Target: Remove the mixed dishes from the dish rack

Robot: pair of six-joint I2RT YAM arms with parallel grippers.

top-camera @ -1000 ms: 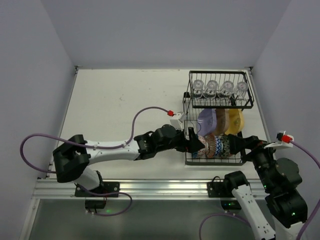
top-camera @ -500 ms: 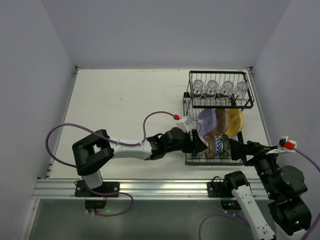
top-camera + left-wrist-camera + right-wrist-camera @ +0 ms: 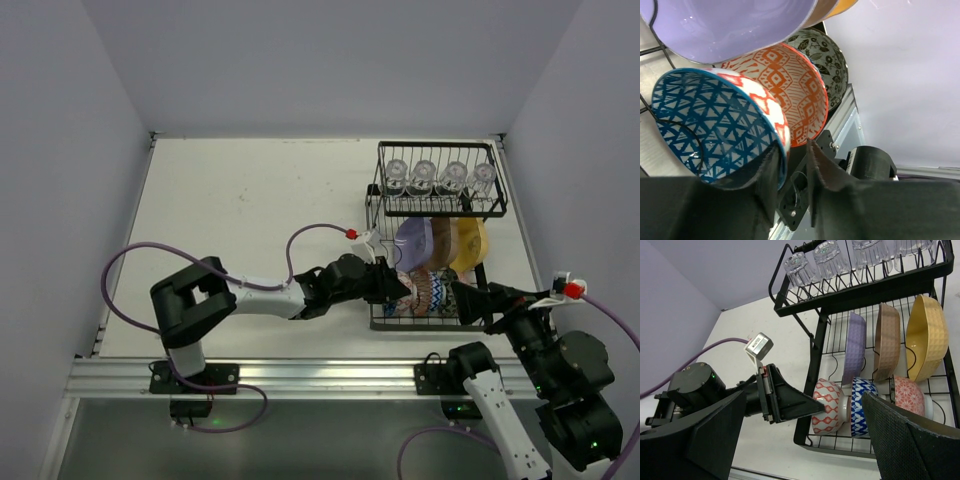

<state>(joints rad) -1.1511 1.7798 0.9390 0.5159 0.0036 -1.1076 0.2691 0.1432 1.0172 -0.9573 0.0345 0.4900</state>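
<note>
The black wire dish rack [image 3: 376,228] stands at the table's right. Its lower tier holds three upright bowls, lavender [image 3: 855,345], brown [image 3: 886,340] and yellow [image 3: 925,335], with three patterned bowls on edge in front. Clear glasses [image 3: 827,252] stand on the upper shelf. My left gripper [image 3: 792,147] reaches in at the rack's left end and straddles the rim of the nearest bowl [image 3: 705,120], which is blue inside and red-diamond outside [image 3: 829,407]. One finger is inside the bowl, and a thin gap shows at the outer finger. My right gripper [image 3: 805,440] hangs wide open before the rack's front right, holding nothing.
The left arm's purple cable [image 3: 300,235] loops over the table left of the rack. Behind the nearest bowl stand an orange-lined bowl [image 3: 795,95] and a dark floral one [image 3: 827,60]. Lavender walls enclose the table on three sides.
My left arm has pushed right into the rack's end and its jaws have narrowed around the nearest bowl's rim. The right arm shifted slightly toward the front, then held still.
</note>
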